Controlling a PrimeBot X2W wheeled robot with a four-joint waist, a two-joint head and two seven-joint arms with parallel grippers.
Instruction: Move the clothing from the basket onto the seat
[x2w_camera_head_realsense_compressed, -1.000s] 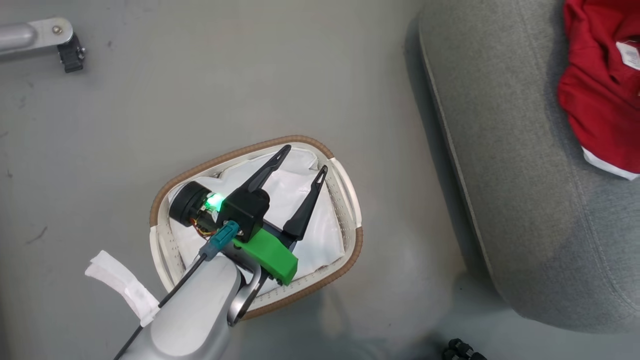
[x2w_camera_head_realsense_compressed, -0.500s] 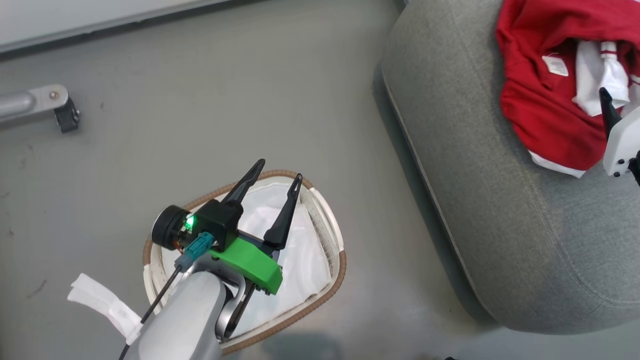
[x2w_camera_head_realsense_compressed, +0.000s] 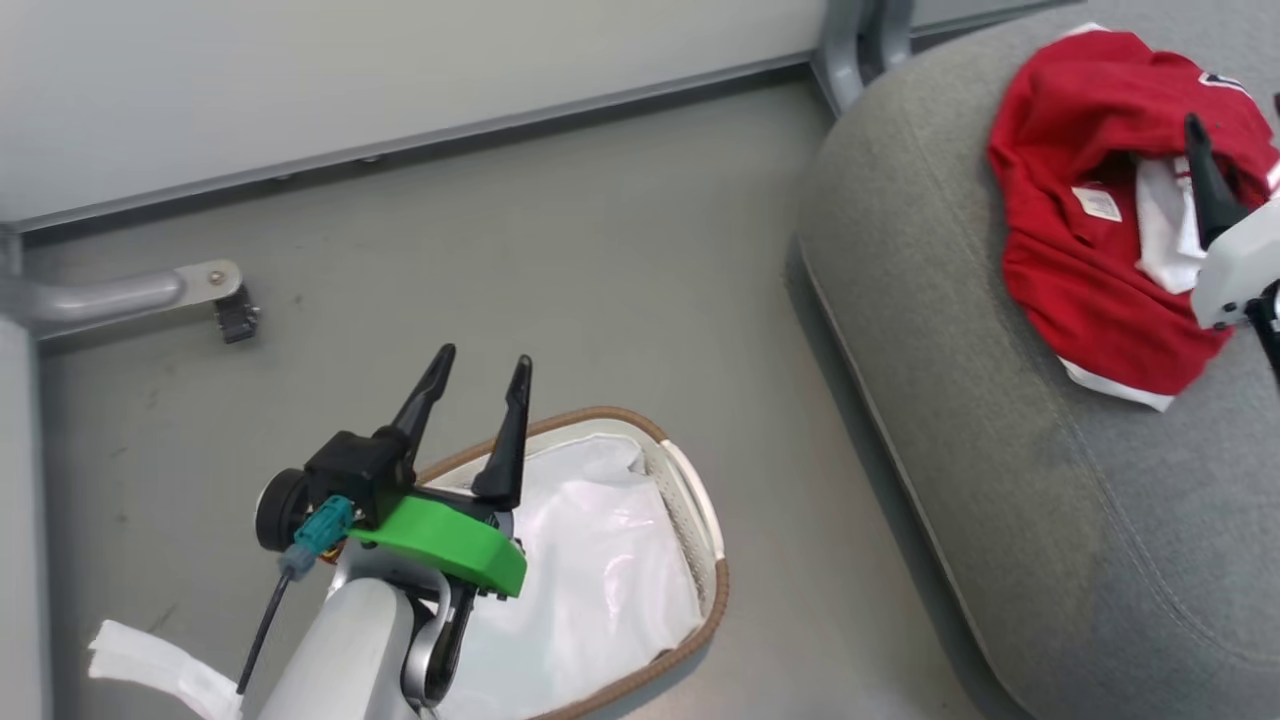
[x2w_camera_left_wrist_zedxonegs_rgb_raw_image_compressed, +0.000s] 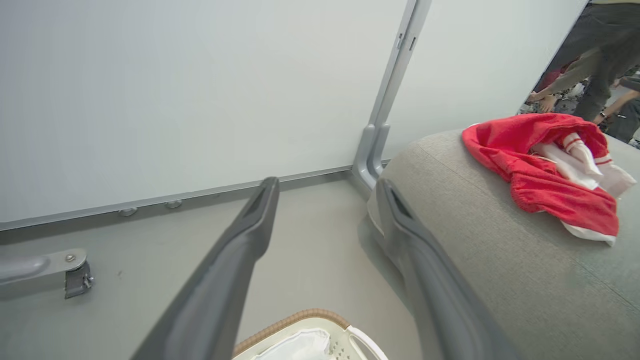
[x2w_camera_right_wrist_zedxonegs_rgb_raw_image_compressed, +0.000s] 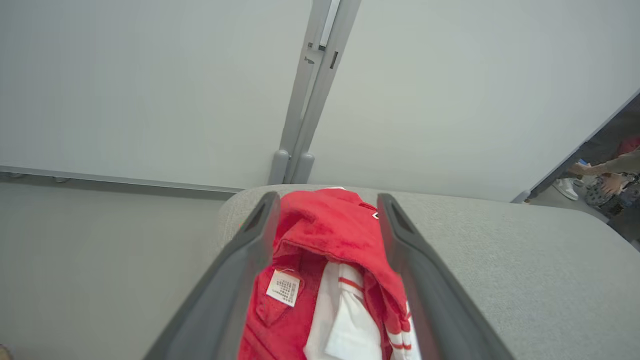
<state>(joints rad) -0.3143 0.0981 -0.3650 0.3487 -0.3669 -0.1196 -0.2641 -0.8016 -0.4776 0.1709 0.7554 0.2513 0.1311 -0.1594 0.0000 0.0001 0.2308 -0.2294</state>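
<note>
On the seat (x2w_camera_head_realsense_compressed: 1000, 480), at 2 o'clock in the head view: the clothing (x2w_camera_head_realsense_compressed: 1080, 270), a crumpled bright-red heap with a white hem along its near edge, a white cuff folded inside and a small white label (x2w_camera_right_wrist_zedxonegs_rgb_raw_image_compressed: 283, 287) facing up. Basket (x2w_camera_head_realsense_compressed: 700, 505) on the floor (x2w_camera_head_realsense_compressed: 600, 280) at 6 o'clock, white lining (x2w_camera_head_realsense_compressed: 600, 570) showing.

Left gripper (x2w_camera_head_realsense_compressed: 483, 356) above the basket's far rim, jaws spread wide, holding nothing. Right gripper (x2w_camera_right_wrist_zedxonegs_rgb_raw_image_compressed: 327, 200) over the heap, jaws wide apart, nothing gripped; cannot tell whether the tips touch the fabric.

Right wrist view gives the label's print and the cuff's red stripes. Left wrist view adds a person's arms (x2w_camera_left_wrist_zedxonegs_rgb_raw_image_compressed: 575, 82) at 2 o'clock, beyond the seat.

Since a second ago the head camera has swung up. The wall base (x2w_camera_head_realsense_compressed: 500, 125) is now at 12 o'clock, and the whole heap is in frame, not just its left part.
</note>
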